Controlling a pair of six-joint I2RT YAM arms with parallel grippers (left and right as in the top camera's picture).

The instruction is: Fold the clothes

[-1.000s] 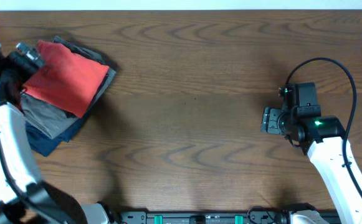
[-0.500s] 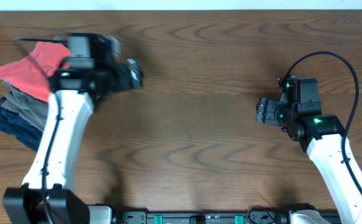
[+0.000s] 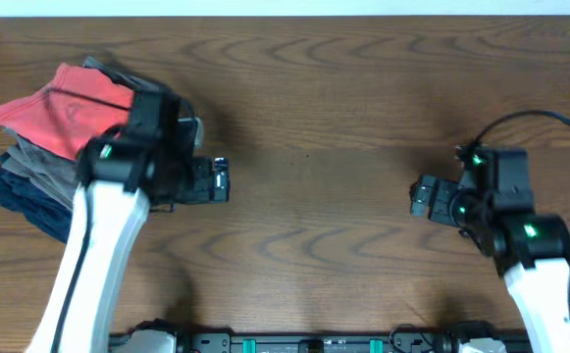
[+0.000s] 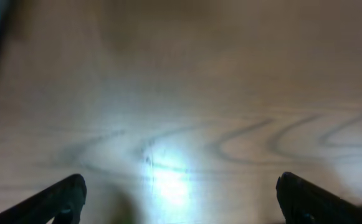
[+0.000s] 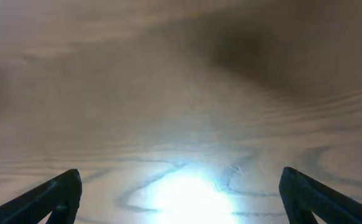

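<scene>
The clothes, a coral-red T-shirt, lie folded on top of a pile at the table's far left in the overhead view. My left gripper is to the right of that pile, over bare wood, open and holding nothing. In the left wrist view its fingers stand far apart with only wood grain between them. My right gripper hovers over the right part of the table, open and empty. The right wrist view shows its fingertips wide apart above a bright glare on the wood.
Under the red shirt lie a grey folded garment and a navy one, at the left edge of the wooden table. My left arm crosses the front left. A black cable loops above my right arm.
My left arm has swung from the pile at the far left to the right and toward the front. The right gripper has opened wider and its arm shifted slightly toward the front.
</scene>
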